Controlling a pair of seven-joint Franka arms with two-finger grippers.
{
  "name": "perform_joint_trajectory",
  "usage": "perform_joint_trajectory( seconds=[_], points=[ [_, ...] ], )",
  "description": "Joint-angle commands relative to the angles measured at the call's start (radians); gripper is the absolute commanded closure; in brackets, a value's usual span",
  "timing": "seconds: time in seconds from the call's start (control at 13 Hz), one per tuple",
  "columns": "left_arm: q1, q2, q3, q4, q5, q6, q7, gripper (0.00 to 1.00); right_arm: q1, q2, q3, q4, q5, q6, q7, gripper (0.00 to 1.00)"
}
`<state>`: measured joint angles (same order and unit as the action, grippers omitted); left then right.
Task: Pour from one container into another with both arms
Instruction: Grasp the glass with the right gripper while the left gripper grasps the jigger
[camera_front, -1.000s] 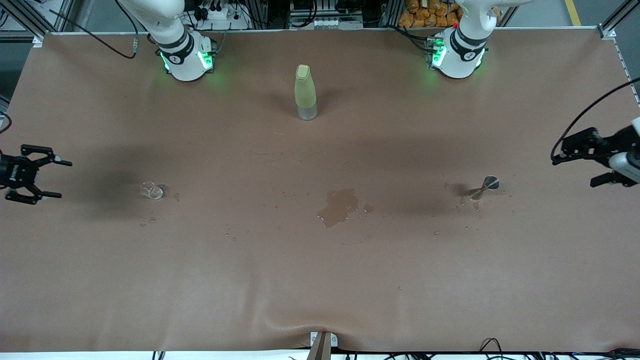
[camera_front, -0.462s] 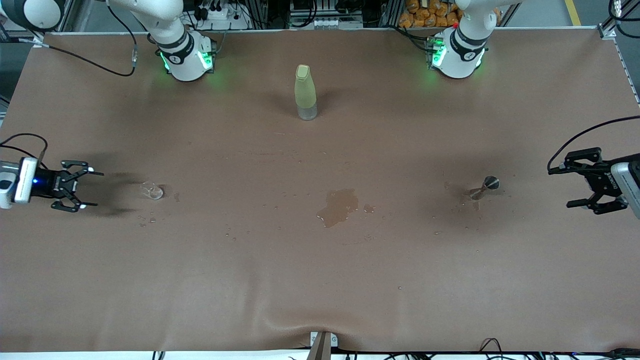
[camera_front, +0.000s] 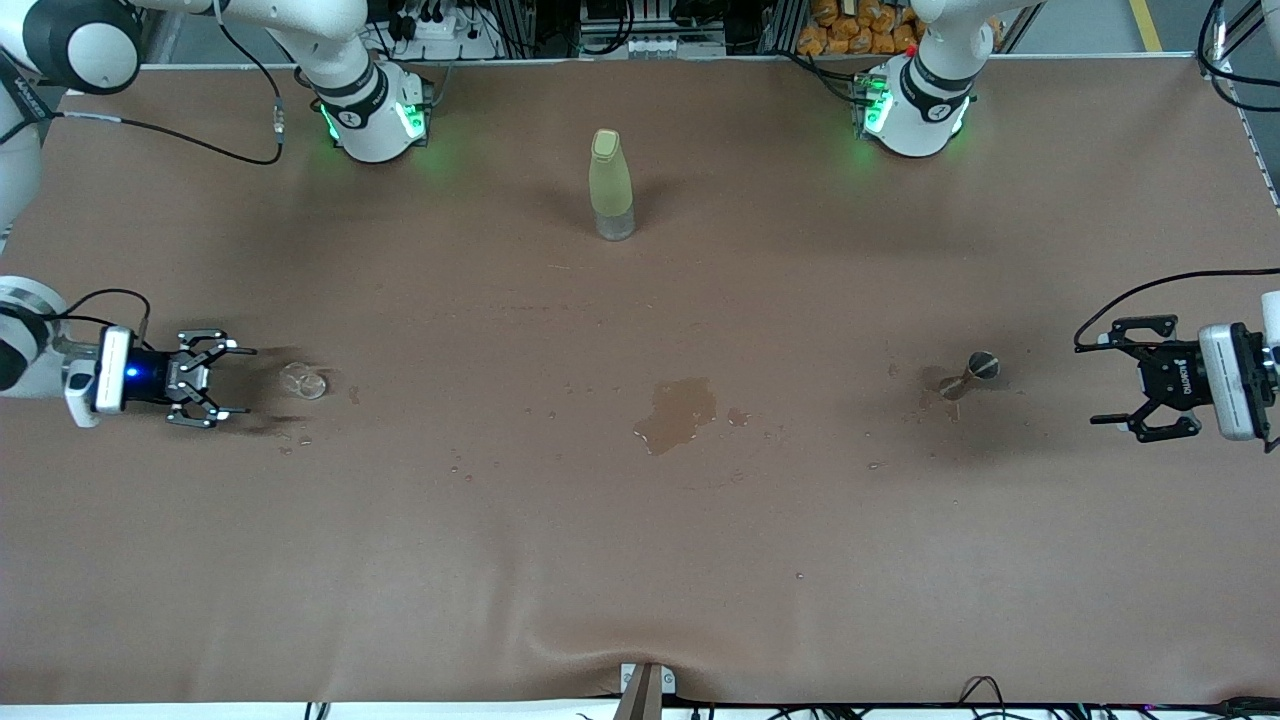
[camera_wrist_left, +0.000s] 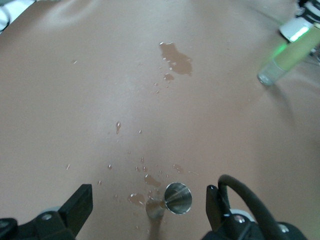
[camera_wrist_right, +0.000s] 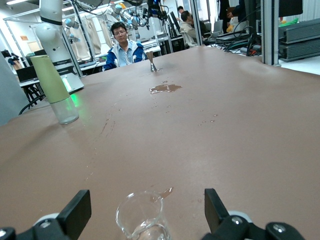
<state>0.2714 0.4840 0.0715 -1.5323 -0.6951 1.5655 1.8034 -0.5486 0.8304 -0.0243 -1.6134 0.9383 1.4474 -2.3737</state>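
The tiny clear stemless cup (camera_front: 303, 381) stands on the brown table toward the right arm's end. My right gripper (camera_front: 243, 380) is low beside it, open, and the cup (camera_wrist_right: 142, 220) sits just ahead of the open fingers, untouched. The tiny metal double-cone jigger stands upright toward the left arm's end. My left gripper (camera_front: 1100, 380) hangs open a short way from it. In the left wrist view the jigger lies between the lines of the two spread fingers, and nothing grips it.
A tall yellow-green bottle (camera_front: 611, 185) stands mid-table near the robots' bases. A wet puddle (camera_front: 678, 412) and scattered drops mark the table between the cup and the jigger. Small wet spots lie by each vessel.
Both grippers have come inward and lower: the right one toward the cup, the left one toward the jigger. Cup, jigger and bottle have not moved.
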Motion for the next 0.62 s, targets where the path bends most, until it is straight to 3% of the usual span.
perform_joint_trajectory(
  seconds=[0.0, 0.54],
  points=[
    [0.028, 0.047, -0.009, 0.008, -0.053, -0.036, 0.208, 0.00, -0.002, 0.055, 0.001, 0.003, 0.023, -0.018, -0.119, 0.00],
    [0.104, 0.191, -0.009, -0.055, -0.116, -0.059, 0.494, 0.00, 0.002, 0.127, 0.003, 0.006, 0.068, -0.016, -0.176, 0.00]
  ],
)
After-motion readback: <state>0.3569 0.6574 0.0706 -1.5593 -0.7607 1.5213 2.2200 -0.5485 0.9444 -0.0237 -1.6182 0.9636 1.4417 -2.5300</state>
